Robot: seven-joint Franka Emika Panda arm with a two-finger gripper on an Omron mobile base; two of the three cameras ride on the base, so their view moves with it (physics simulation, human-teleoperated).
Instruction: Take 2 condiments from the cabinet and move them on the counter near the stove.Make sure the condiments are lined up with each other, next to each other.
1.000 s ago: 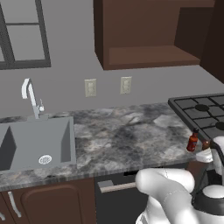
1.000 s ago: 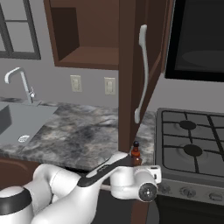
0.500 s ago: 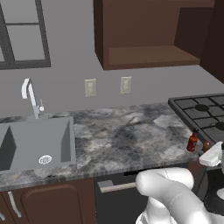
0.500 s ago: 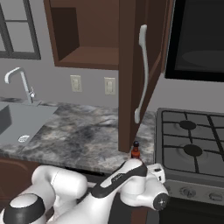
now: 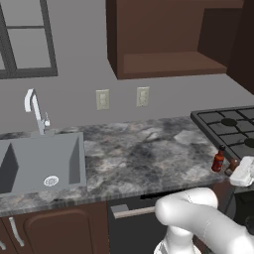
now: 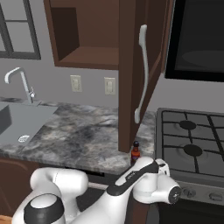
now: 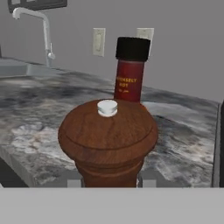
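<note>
Pepper mill [image 7: 108,142] stands at the counter [image 5: 144,163] front edge, sauce bottle [image 7: 131,70] just behind; gripper finger spread cannot be determined.

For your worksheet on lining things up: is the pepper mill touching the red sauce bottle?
Cannot tell. In the hand view the pepper mill overlaps the sauce bottle behind it, hiding any gap. The left base view shows them close together, too small to judge.

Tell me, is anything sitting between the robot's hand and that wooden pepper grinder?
Nothing visible does. In the hand view the pepper mill stands right in front of the camera on the counter, with the red sauce bottle behind it rather than in front. Whether the fingers already touch the mill cannot be told.
</note>
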